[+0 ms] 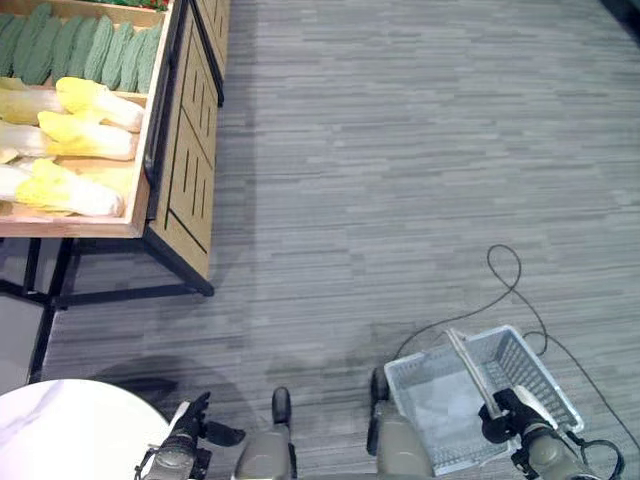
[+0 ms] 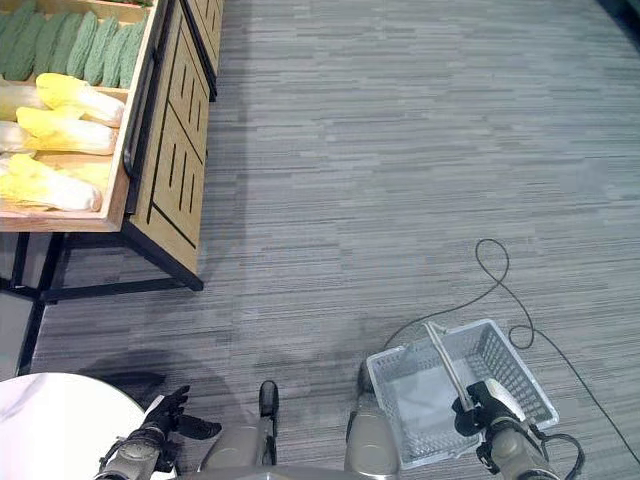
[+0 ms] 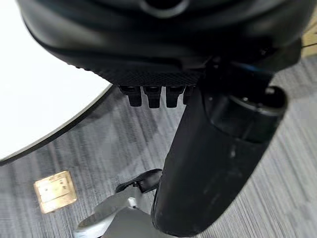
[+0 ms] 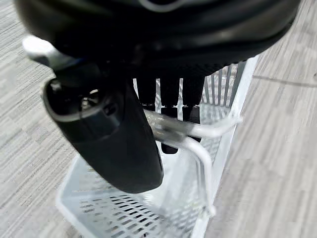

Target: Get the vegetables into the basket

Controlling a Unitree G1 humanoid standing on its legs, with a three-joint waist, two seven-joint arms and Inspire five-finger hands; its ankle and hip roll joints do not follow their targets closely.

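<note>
Right hand (image 1: pixel 503 413) grips the basket (image 1: pixel 432 395) handle; vegetables (image 1: pixel 70 130) lie close together; left hand (image 1: pixel 188 432) hangs relaxed.

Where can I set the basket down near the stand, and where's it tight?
Open floor runs from the stand to the basket in the right hand. Crowded: the crate is packed with cabbages and gourds.

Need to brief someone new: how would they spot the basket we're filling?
Look at the grey carpet floor, right of the wooden vegetable stand. At the robot's right side hangs the white mesh basket, its handle gripped by the right hand. It holds nothing; the vegetables lie in the stand.
</note>
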